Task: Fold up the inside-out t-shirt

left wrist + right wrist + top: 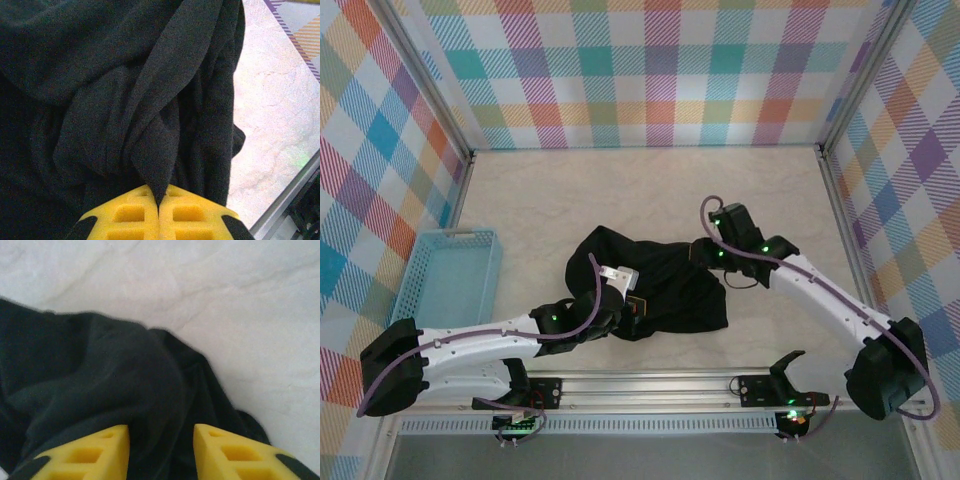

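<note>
Judging by the heap, you have every fold left; the inside-out t-shirt [650, 285] lies crumpled mid-desk [620, 190]; your left fingers [125, 216] pinch a pleat of it; your right fingers [85, 455] stand apart, hovering above it.

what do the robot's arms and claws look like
The left arm and right arm have white link shells, black joints and bases, small green lights, and a thin purple cable running along each. The left claw and right claw have bright yellow wedge-shaped fingers with rectangular recesses and black edges.
</note>
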